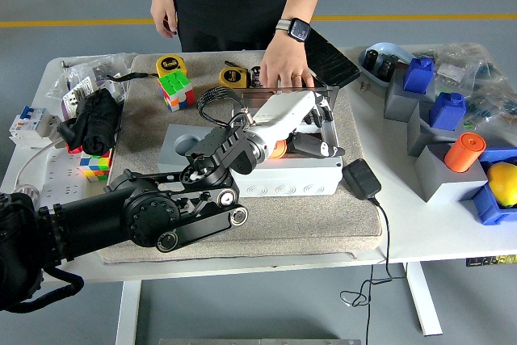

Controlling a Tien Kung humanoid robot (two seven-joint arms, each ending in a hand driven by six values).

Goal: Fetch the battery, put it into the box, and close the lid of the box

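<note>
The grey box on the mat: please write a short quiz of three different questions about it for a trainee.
1. True or false: a person's hand rests on the lid at the far side of the grey box.
2. Which robot hand reaches over the box? A) left B) right
3. Fill in: the black adapter lies to the box's ____ in the picture.

Key: 1 true; 2 A, the left hand; 3 right.

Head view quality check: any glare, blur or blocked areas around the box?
Head view: even, soft lighting, no harsh glare; sharp across the table. The left hand and forearm cover most of the grey box interior, so the contents are mostly hidden. A person's hand blocks the lid's far edge.
</note>
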